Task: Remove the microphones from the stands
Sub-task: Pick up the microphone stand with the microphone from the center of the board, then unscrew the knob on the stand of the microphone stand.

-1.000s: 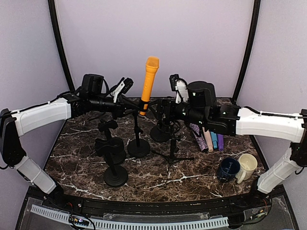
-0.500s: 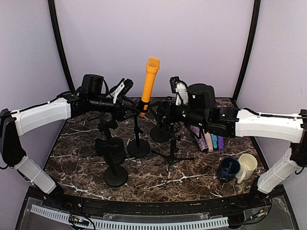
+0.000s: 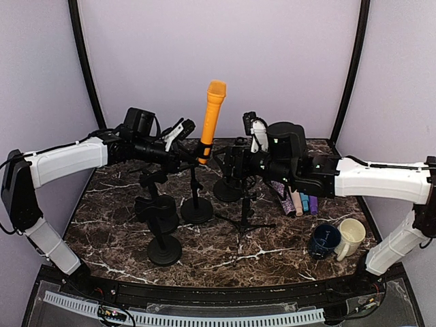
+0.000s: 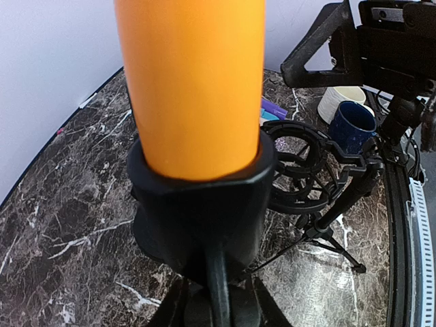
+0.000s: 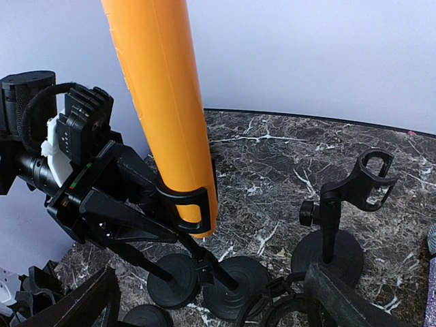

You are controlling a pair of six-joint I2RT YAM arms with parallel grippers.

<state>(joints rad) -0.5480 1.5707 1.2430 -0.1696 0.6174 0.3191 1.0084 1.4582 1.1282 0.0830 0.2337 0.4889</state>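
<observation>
Orange microphone seated in clip, not yet lifted.
Its stand is at desk centre. Left end effector at the clip, probably bracing it (closure cannot be told); right end effector gapes wide, empty, beside the microphone.

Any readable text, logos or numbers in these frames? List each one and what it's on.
None: no word, brand, number or sign reads in any view.
orange microphone: plain body, no label showing.
blue mug and cream mug: no print visible.
coloured sticks at the right: too small to show any marking.
</observation>
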